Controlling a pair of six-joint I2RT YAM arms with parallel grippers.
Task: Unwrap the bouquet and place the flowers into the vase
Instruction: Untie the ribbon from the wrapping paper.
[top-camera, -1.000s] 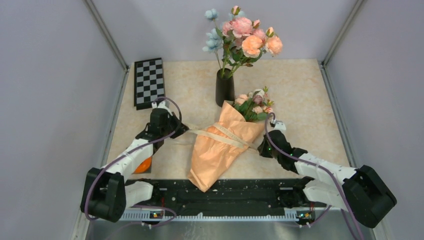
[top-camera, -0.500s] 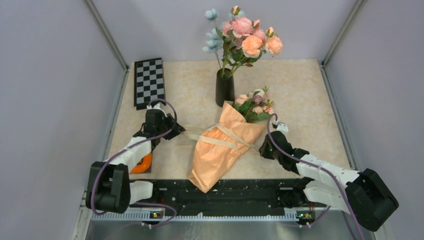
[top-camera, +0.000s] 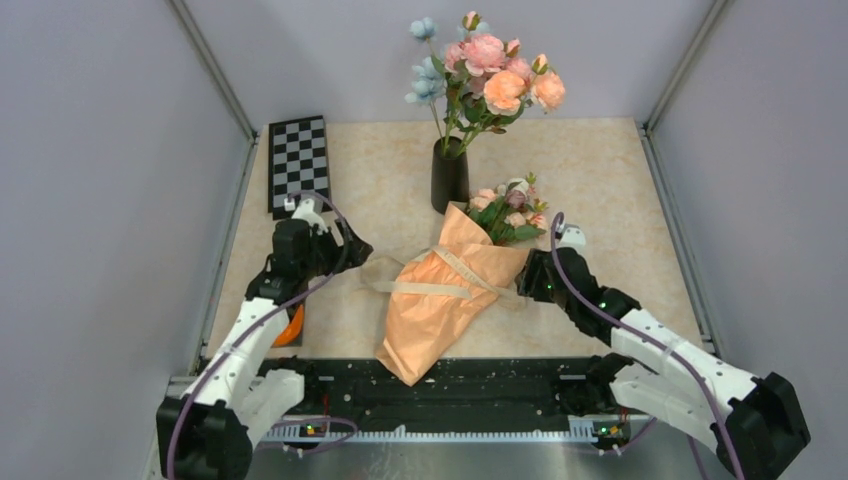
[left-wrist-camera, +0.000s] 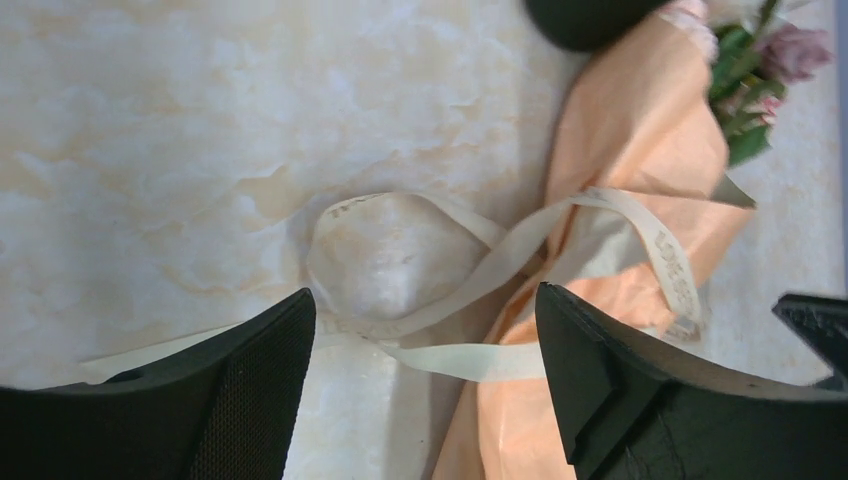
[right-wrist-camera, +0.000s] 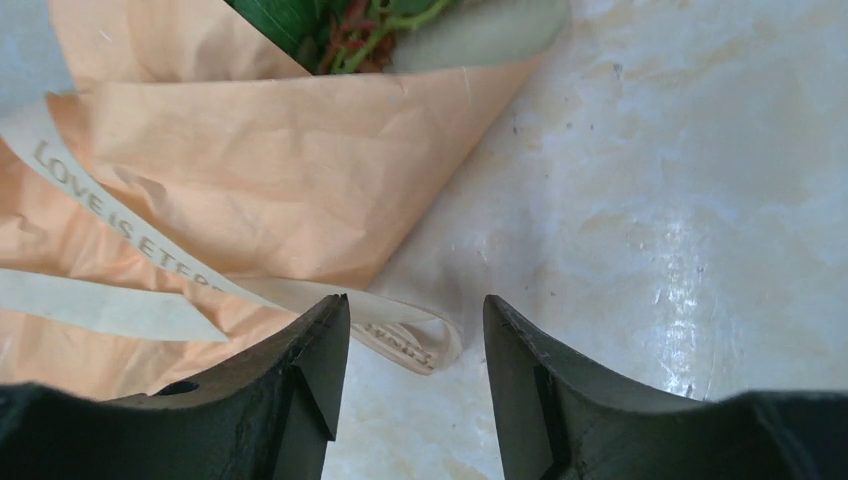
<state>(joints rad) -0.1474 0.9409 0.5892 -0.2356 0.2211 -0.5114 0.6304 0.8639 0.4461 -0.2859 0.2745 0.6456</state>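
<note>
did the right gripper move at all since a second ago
Yes. The right gripper has shifted farther from the black rail at the near edge, up alongside the bouquet, and its jaws now stand open.

My left arm reaches forward from its base, wrist turned inward, so my left gripper points to the right with its jaws spread wide. My right arm stretches forward and leftward. My right gripper points left, jaws parted, seemingly less widely. Both grippers are raised above the table, though I cannot judge how high.
</note>
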